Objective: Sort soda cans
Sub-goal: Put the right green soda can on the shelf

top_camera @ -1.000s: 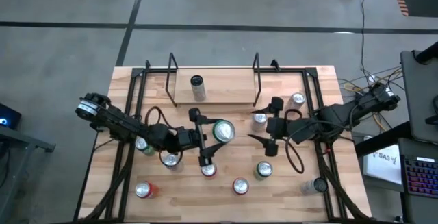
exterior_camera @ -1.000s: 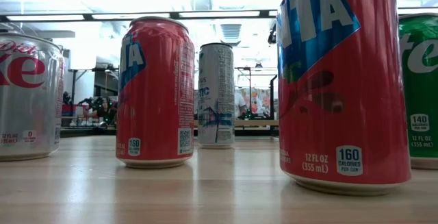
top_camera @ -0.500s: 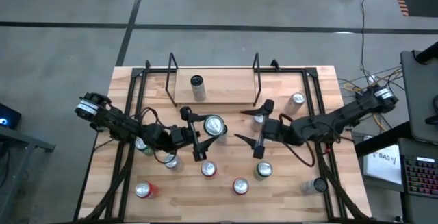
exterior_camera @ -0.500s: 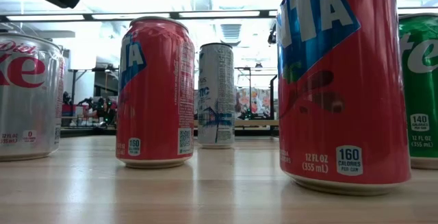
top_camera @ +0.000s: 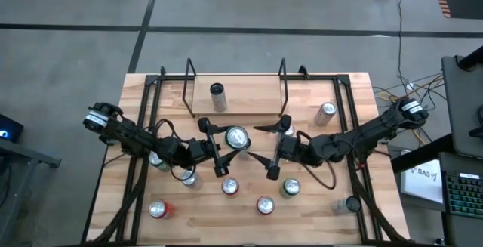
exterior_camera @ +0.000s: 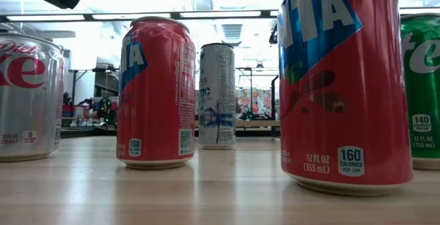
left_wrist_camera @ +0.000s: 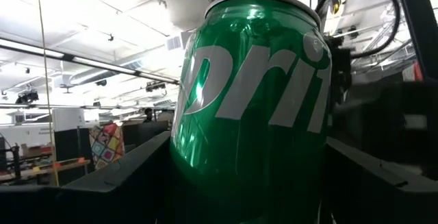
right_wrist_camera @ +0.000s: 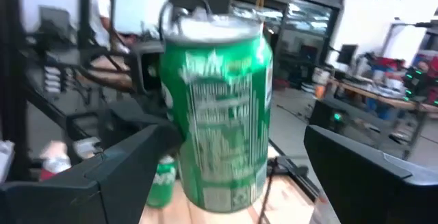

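Two dark jointed arms, looping black cables, silver-ringed base joints

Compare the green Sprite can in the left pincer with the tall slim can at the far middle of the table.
The Sprite can is green and wide; the slim can is pale and narrower. The Sprite can is held off the table between the left pincer's fingers, facing the open right pincer; the slim can stands alone on the table. Both are upright, the Sprite can with a silver top, the slim can with a black one.

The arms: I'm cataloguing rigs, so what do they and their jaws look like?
Both are dark, slim, jointed arms with black cables looping beside them. The left gripper and right gripper end in two long black tapered fingers each; pale rings mark the shoulder ends.
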